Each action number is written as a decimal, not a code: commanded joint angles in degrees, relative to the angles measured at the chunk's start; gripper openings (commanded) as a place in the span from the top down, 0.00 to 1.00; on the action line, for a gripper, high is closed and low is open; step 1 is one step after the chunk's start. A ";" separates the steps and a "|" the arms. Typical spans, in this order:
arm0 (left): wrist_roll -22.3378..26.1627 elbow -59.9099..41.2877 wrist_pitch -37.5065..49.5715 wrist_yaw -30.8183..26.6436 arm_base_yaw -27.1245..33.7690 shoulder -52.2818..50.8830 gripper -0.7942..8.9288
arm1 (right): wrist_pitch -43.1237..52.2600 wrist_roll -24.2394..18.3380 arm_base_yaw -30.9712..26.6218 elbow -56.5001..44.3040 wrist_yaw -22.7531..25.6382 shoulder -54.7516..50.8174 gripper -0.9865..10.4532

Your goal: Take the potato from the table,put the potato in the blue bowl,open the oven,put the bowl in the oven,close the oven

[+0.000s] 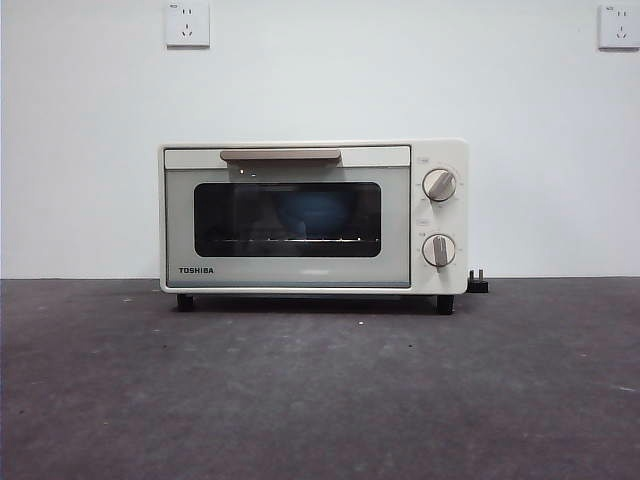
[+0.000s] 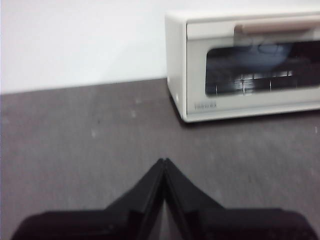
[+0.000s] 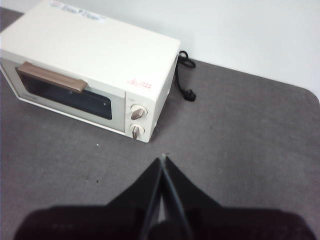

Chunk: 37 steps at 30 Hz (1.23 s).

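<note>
The blue bowl (image 1: 305, 215) sits inside the shut oven (image 1: 313, 217).

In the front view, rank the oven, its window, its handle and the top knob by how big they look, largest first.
1. Oven
2. Window
3. Handle
4. Top knob

All four belong to the same front face, so nearness to the camera does not skew the order. A blue bowl shows dimly behind the glass.

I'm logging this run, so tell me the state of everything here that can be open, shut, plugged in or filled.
oven: door shut.
blue bowl: inside the oven, behind the glass.
power plug: lying unplugged on the table.
left gripper: shut, empty.
right gripper: shut, empty.
</note>
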 commanded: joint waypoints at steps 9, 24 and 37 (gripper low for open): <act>-0.92 -0.57 -6.56 -3.23 2.64 -2.56 0.92 | -1.01 0.24 0.00 -0.24 0.00 6.84 0.91; -2.38 -0.57 -5.86 -2.84 3.37 -1.22 0.92 | -1.03 0.24 0.00 -0.24 0.02 11.39 0.91; -2.38 -0.57 -5.86 -2.84 3.37 1.20 0.92 | 0.24 -3.93 -1.18 -0.24 0.46 10.71 0.91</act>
